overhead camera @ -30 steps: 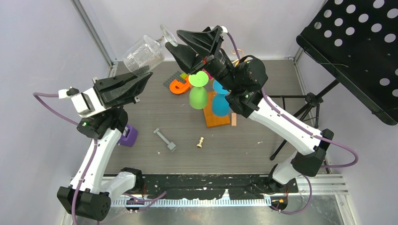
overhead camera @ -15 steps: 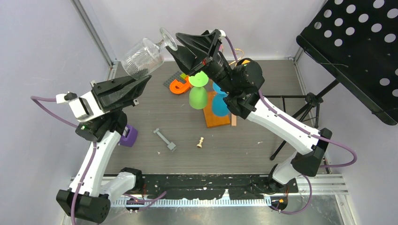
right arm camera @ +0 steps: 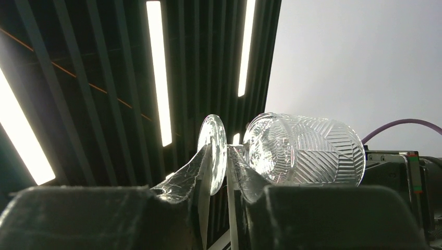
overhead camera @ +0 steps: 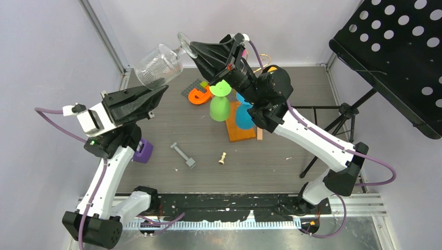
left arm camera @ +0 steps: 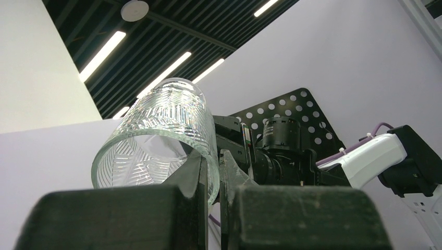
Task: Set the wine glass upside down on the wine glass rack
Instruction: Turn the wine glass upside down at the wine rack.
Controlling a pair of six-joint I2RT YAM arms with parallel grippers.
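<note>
A clear cut-pattern wine glass lies tilted on its side high above the table's far left. My left gripper is shut on its rim, one finger inside the bowl and one outside. My right gripper comes in from the right, and its fingers close on either face of the glass's round foot. The wine glass rack stands behind the right arm. Only a gold wire loop and the orange-brown wooden base show. A green glass and a blue glass hang on it upside down.
An orange curved piece and a grey studded plate lie at the far middle. A purple block, a grey bar-shaped piece and a small pale pawn lie nearer. A black perforated music stand overhangs the right side.
My right gripper's fingers have narrowed onto the glass's foot. The glass and both grippers have barely moved. The left grip is unchanged.
</note>
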